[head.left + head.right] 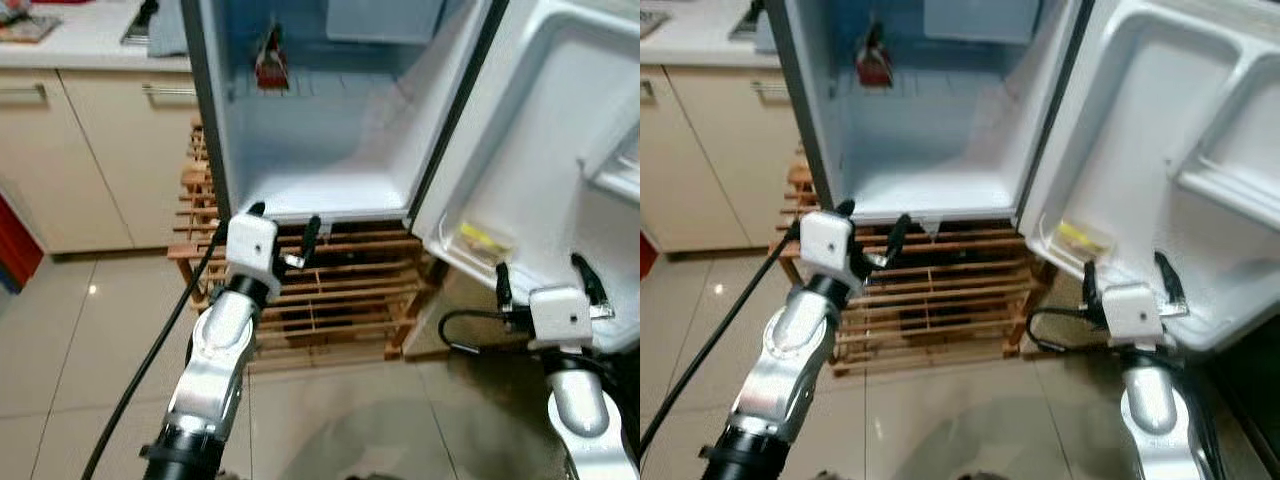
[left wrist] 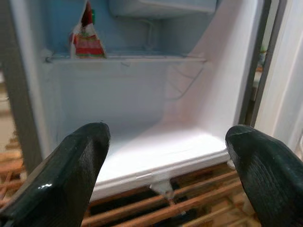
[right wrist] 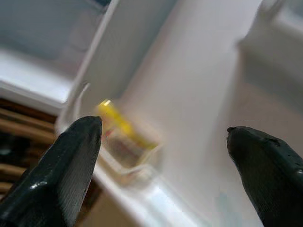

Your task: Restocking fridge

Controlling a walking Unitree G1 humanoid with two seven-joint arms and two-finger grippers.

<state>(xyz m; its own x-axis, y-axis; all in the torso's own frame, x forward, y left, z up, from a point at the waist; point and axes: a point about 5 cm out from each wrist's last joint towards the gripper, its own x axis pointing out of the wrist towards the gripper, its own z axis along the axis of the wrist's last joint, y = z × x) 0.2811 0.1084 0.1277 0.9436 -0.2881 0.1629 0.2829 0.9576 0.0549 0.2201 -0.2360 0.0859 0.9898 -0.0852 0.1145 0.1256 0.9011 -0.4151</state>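
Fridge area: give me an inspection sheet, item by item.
Surface: fridge floor bare, white; door open.
Job's things: red packet on the upper shelf; yellow item in the low door pocket.
Clutter: nothing seen.
Grippers: left gripper open, empty, before the fridge's lower edge; right gripper open, empty, at the door.
Cables: black cable along the left arm.
Surroundings: wooden rack under the fridge; cream cabinets; tiled floor.

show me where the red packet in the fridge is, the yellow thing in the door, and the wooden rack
red packet point(image 2: 86, 40), left wrist view, its striped front
yellow thing point(image 1: 481, 238), left eye view, its middle
wooden rack point(image 1: 340, 290), left eye view, a front slat
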